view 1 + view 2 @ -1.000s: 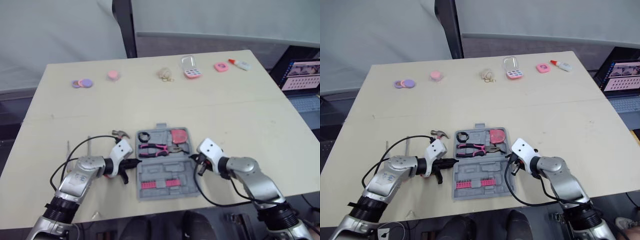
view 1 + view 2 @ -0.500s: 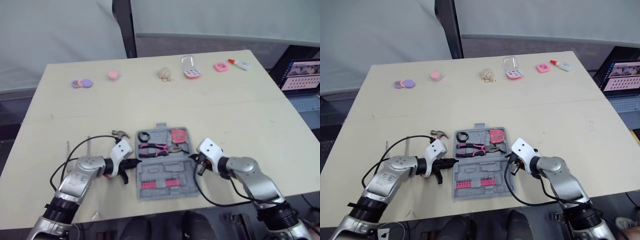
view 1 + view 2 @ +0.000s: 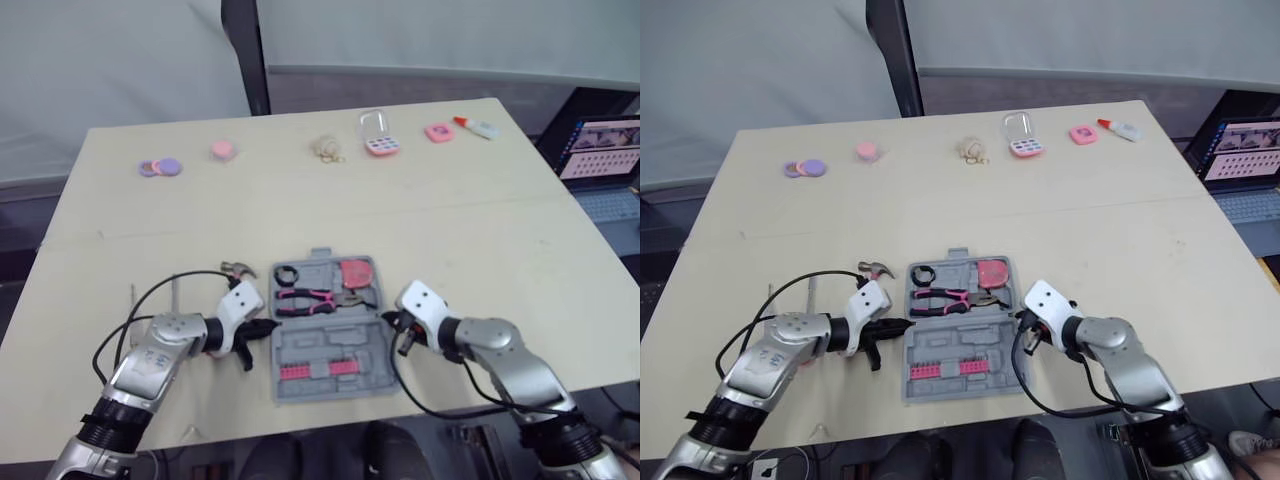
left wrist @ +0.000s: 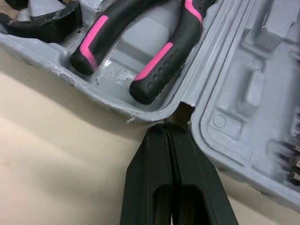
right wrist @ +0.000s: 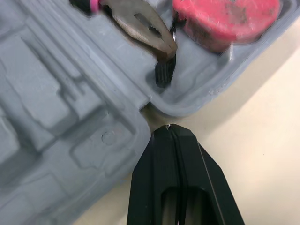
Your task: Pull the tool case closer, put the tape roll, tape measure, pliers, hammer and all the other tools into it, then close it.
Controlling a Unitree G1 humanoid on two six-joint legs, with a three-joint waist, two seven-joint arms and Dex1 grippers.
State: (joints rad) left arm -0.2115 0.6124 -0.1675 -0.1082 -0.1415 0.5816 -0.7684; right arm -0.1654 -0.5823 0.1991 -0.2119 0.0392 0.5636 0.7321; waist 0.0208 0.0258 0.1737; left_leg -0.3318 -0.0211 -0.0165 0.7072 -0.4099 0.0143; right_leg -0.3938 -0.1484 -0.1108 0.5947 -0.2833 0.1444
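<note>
**Both pincers pinched shut at the case's side notches**

Start at your left. The metal-headed hammer [image 3: 238,268] lies on the pale wooden table [image 3: 480,230], just outside the case's left wall. A thin pale rod-shaped tool [image 3: 176,293] lies further left; it is too small to identify.

Your left gripper [image 4: 168,133] has its two black fingers pressed flat together, with no gap between them. The tips sit at the notch on the left side of the open grey plastic tool case [image 3: 325,330], where its two halves meet. They touch the rim and grip nothing.

The case sits near the front edge of the table, between your two arms. In its far half, from left to right, you have:
- the black tape roll [image 3: 287,274]
- the pink-and-black handled pliers [image 3: 308,297]
- the red round tape measure [image 3: 358,272]

The near half holds a row of small pink bits [image 3: 318,370].

Your right gripper [image 5: 169,131] mirrors the left. Its fingers are closed tight against each other, and the tips rest at the matching notch on the case's right side, just below the tape measure's corner. It holds nothing either.
</note>
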